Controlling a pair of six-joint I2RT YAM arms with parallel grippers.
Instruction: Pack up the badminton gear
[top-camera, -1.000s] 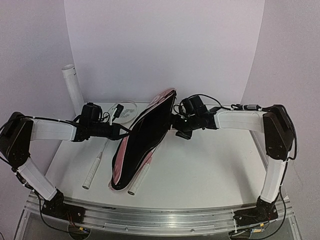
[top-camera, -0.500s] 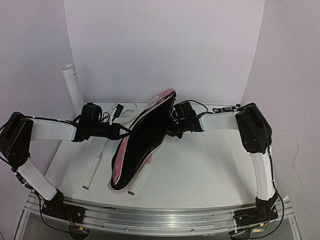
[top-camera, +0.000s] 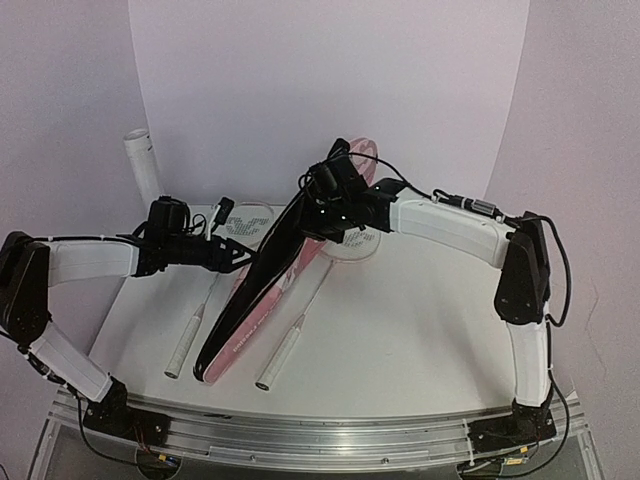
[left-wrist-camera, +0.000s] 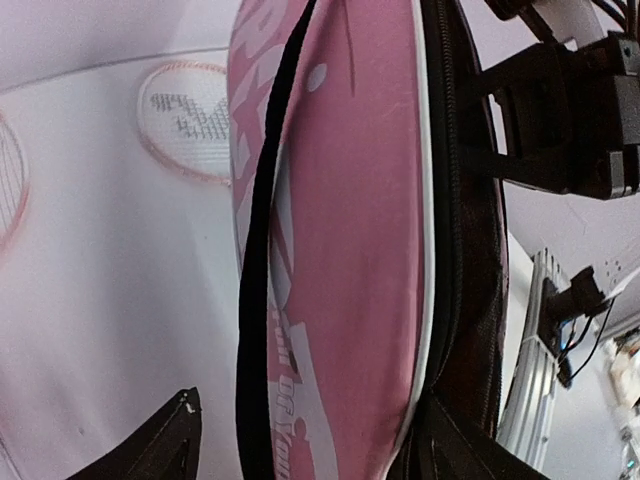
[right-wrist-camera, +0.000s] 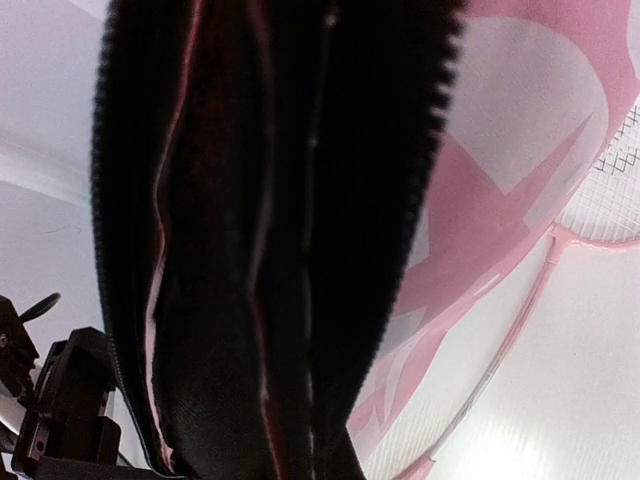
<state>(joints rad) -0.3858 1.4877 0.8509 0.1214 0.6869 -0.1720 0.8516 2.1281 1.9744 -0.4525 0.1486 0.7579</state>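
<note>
The right tool (top-camera: 318, 200) is clenched on the pink bag's (top-camera: 262, 290) raised rim. The left tool (top-camera: 243, 256) stands released beside the bag's left side. One racket (top-camera: 190, 335) lies left of the bag near the left tool, and the second racket (top-camera: 290, 340) lies right of the bag.

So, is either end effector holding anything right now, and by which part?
The right end effector grips the pink bag by the rim of its open mouth, near the raised end. The left end effector stands open, gripping nothing.
</note>
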